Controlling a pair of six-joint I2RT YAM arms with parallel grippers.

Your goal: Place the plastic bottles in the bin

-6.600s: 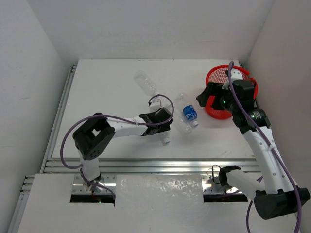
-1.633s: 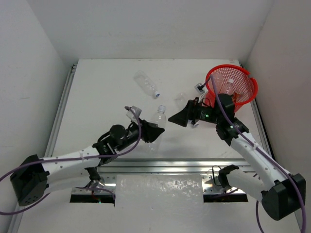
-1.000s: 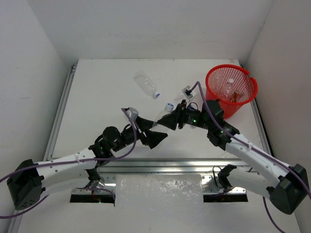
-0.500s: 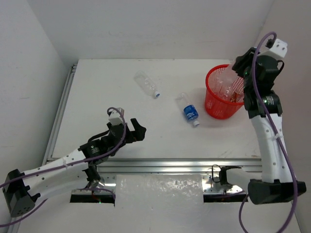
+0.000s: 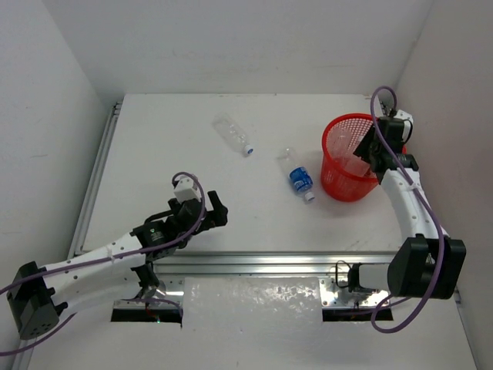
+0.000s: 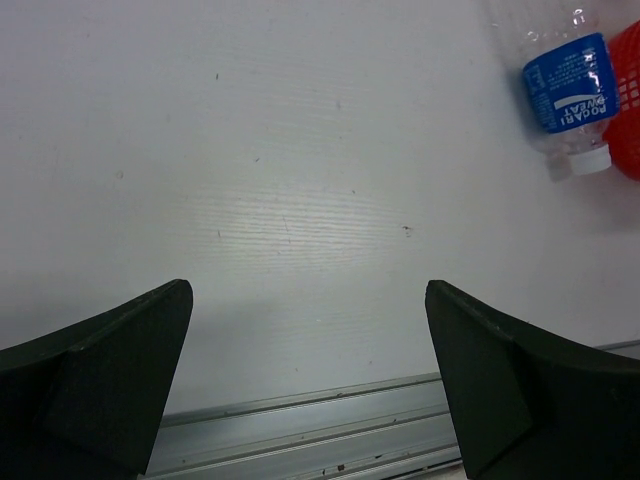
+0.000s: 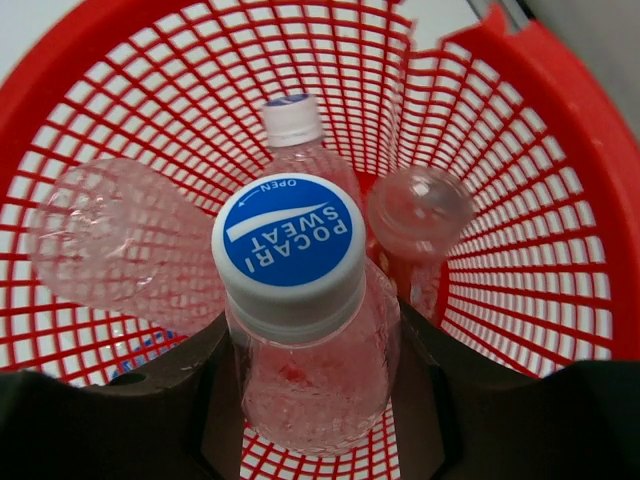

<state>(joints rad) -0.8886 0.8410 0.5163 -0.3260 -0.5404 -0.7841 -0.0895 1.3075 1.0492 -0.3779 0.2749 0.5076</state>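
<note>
Nearest, well left of the bin (image 5: 340,182), the left pincer (image 6: 305,292) gapes empty. A blue-labelled bottle (image 5: 299,178) lies just left of the bin; above the bin, the right pincer (image 7: 312,372) grips a blue-capped bottle (image 7: 290,250).

We see a white table (image 5: 169,146) inside a plain white box of a room. A white back wall (image 5: 231,46) stands behind it, with a left wall (image 5: 38,154) on one side and a right wall (image 5: 454,116) on the other. The walls look a bit gray in the corners where they meet. A silver metal rail (image 5: 254,262) runs along the near edge of the table, and a side rail (image 5: 96,177) runs up its left edge. In front of the near rail lies a white panel (image 5: 254,297) with a shiny bright patch on it. Up close, we see tiny dark specks on the table top and a soft glow of light (image 6: 290,215).
</note>
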